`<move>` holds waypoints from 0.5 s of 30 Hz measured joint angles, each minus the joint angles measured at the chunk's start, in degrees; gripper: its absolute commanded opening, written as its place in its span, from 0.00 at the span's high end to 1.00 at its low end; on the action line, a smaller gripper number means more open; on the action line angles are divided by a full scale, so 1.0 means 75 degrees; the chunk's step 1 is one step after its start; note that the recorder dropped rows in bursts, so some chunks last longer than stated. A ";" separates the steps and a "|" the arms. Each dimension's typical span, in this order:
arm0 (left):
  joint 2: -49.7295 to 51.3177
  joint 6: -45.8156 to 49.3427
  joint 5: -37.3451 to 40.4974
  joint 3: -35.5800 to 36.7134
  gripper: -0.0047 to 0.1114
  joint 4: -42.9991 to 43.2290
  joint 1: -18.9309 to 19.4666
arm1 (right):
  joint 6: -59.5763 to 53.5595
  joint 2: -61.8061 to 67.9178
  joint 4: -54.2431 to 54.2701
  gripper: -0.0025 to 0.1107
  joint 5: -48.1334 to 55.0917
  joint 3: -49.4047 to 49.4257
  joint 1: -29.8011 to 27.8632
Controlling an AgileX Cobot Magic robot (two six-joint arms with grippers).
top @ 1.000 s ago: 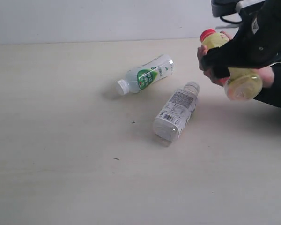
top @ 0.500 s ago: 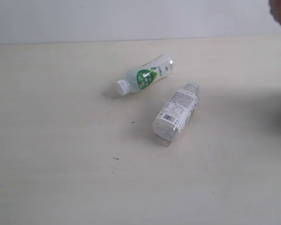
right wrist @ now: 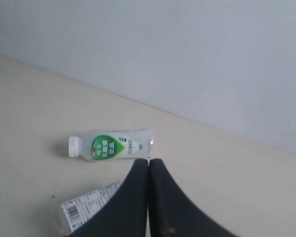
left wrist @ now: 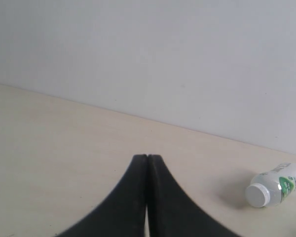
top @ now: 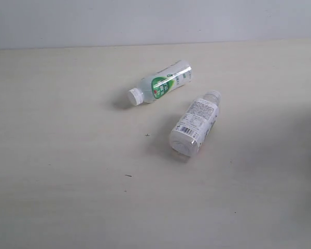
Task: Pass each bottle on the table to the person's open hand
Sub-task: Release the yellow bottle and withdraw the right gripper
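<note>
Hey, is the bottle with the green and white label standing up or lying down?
Lying down. The green-labelled bottle rests on its side on the table, its white cap pointing sideways, not up.

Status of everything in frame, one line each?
Clear plastic bottle with green-white label and white cap: on its side on the pale beige wood-grain table, capped, nothing touching it.
Clear plastic bottle with white label: on its side, apart from the other bottle, nothing touching it.
Left tool: shut, empty.
Right tool: shut, empty.
</note>
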 measured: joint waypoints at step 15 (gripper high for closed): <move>0.0000 0.0000 0.0000 0.0000 0.96 0.0000 0.0000 | 0.0063 -0.0305 0.0191 0.98 -0.0345 0.0090 0.0000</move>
